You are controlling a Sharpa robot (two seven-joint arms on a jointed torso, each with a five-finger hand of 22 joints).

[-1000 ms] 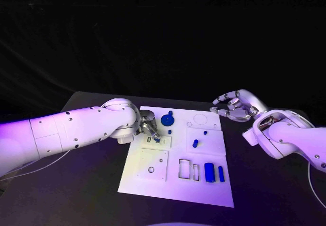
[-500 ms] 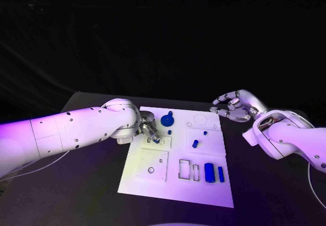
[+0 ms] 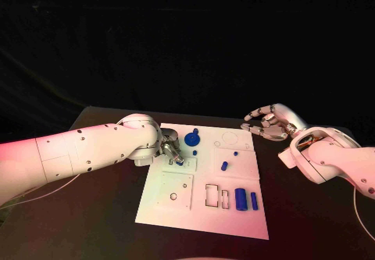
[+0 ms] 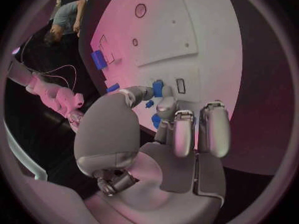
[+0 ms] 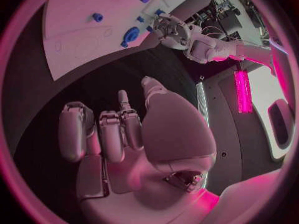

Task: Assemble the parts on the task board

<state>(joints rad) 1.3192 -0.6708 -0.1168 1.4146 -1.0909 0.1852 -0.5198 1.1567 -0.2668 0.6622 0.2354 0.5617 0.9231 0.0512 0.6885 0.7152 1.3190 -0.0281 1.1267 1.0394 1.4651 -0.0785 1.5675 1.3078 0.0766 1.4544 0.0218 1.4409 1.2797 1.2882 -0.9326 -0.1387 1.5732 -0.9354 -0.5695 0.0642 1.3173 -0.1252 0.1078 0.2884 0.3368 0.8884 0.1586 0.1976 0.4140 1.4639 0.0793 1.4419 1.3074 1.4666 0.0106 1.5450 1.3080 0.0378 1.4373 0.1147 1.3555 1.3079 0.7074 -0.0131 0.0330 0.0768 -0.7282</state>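
Nearest us on the task board [image 3: 234, 222], two blue bars [image 3: 246, 199] lie flat side by side near its right edge. Farther up, we see the left hand [image 3: 170, 149] over the board's left edge, pinching a small blue part [image 4: 157, 88]. Beyond, right hand [image 3: 268, 123] hovers off the board's far right corner, fingers loosely curled, holding nothing.
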